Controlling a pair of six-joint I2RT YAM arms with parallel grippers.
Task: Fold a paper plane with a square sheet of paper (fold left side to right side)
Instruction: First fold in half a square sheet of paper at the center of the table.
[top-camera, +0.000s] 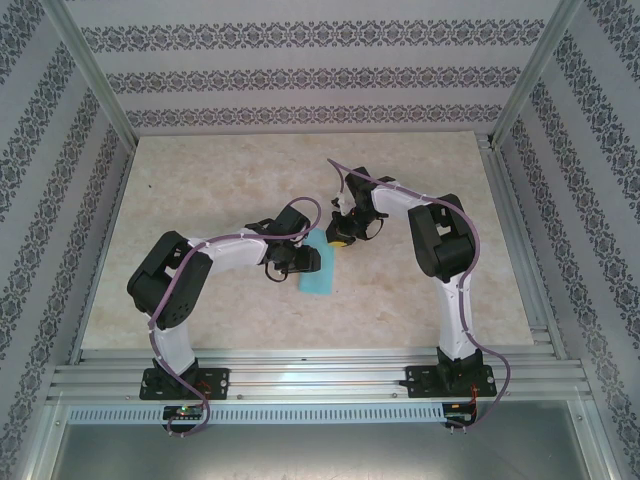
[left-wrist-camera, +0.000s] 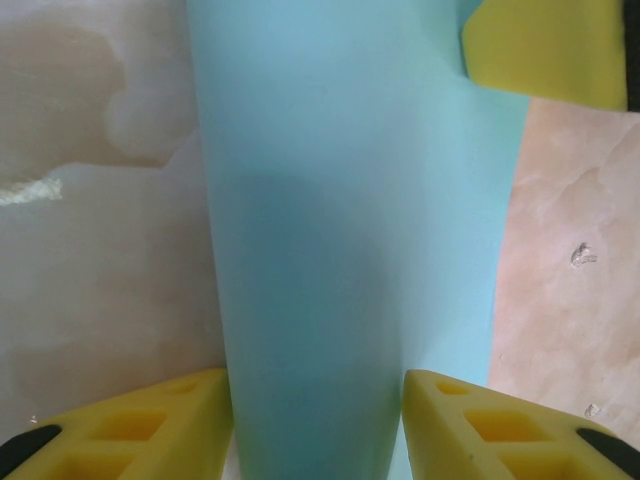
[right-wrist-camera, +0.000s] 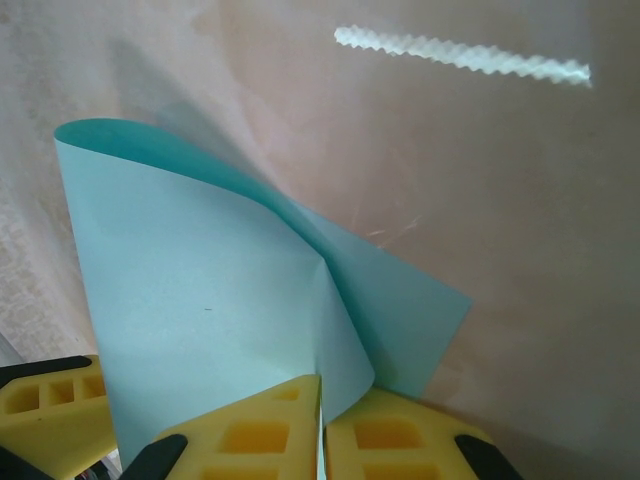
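On the table (top-camera: 200, 180), the cyan sheet (top-camera: 320, 275) curls over loosely.

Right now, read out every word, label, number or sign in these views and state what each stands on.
No readable text anywhere.
On the thin light-blue paper sheet: nothing, plain.
On the patterned wall covering: ornament only, no letters.
On the yellow plastic right pincer: blank.
On the small board below the left arm's base: any marks too small to read.
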